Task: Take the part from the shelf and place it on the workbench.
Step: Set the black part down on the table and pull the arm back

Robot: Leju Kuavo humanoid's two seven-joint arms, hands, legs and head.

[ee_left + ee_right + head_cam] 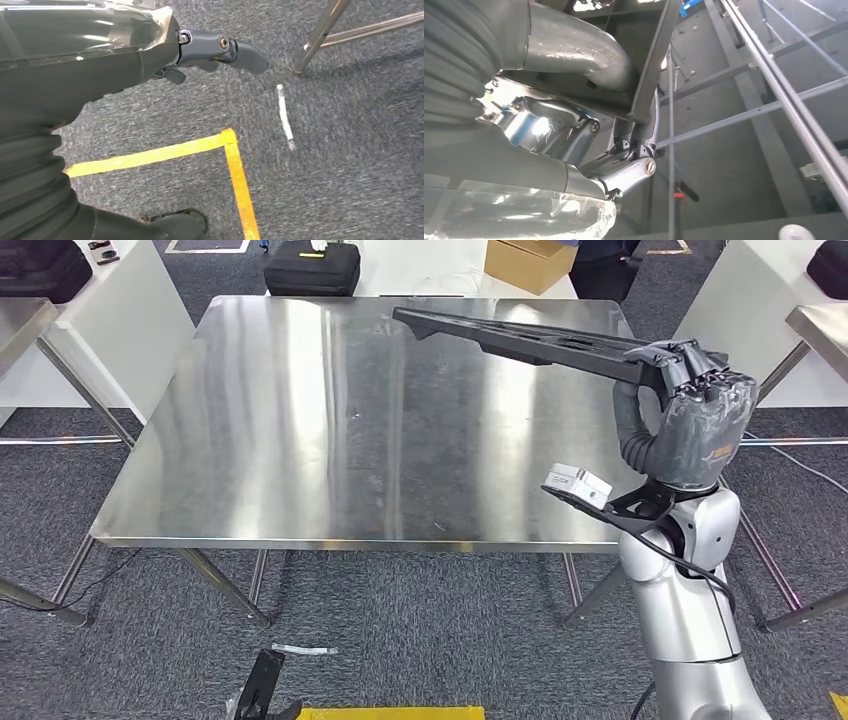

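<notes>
Right robot hand [700, 390] is up over the counter's [300, 440] right edge, fingers wrapped around one end of the part [520, 335], a long flat black plastic piece. Part sticks out from the robot hand toward the far middle of the counter, held in the air, tilted a bit, w/ its free end near the far edge. Can't tell if any of it touches the steel top; it looks lifted clear. In the right wrist view the part [651, 65] runs as a dark bar btwn the thick grey thumb and the darker fingers [624, 170], clamped tight.

Left robot hand [220, 50] hangs low beside the body over grey carpet [350, 150], holding nothing; the fingers reach out loosely, apart from each other. Below it is a corner of yellow floor tape [230, 145], a small white strip [285, 117] lying on the carpet and a steel counter leg [320, 35] just past that.

Counter top is bare brushed steel, streaky reflections. Beyond its far edge: a black case [312, 268] on a white table and a cardboard box [528, 260], well apart from each other. White counters stand off at both sides. Near the counter's near edge on the carpet sits the same white strip [300, 649]
</notes>
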